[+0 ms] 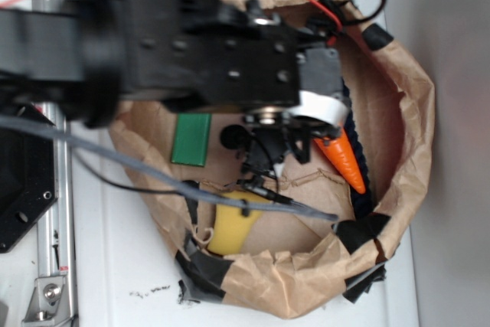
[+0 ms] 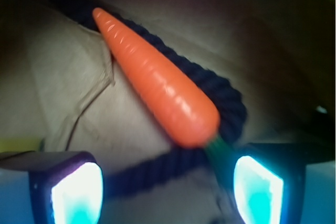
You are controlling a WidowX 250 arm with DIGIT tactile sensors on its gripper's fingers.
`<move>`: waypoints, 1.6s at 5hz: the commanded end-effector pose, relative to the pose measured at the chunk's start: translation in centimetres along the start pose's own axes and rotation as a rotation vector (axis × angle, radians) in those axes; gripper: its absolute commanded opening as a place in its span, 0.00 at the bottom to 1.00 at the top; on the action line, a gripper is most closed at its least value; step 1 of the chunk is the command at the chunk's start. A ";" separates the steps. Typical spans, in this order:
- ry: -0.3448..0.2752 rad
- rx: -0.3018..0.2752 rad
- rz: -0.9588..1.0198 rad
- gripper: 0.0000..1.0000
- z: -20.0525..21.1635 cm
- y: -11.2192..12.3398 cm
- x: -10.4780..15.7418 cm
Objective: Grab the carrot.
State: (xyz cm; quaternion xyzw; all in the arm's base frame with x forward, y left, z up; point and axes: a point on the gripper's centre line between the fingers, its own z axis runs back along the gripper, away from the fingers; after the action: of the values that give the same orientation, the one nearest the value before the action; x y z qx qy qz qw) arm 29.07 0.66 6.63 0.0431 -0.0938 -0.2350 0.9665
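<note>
Over the whole middle of the outside view sits the blurry black arm (image 1: 176,36), so a good chunk of the paper bag (image 1: 398,143) and its floor is hidden. The bag's rolled-down rim is patched with black tape (image 1: 203,269). Inside it: a dark blue rope (image 2: 231,103) curling along the right wall, the carrot (image 2: 157,82) lying on that rope, a green block (image 1: 191,139), and a yellow sponge (image 1: 230,227) half under a grey cable (image 1: 153,181). The carrot's thick end is cut off by the arm outside; the wrist view shows it whole, tip pointing away, green stem by the right finger. The gripper (image 2: 168,187) is spread wide, holding nothing, with the finger pads (image 2: 79,195) glowing and washed out.
</note>
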 end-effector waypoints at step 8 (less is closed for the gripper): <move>0.136 -0.170 0.555 0.00 14.3 -0.9 0.9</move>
State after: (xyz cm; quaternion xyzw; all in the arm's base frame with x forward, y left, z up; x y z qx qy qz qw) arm 25.41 -0.90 18.39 -0.0481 0.0193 0.0320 0.9981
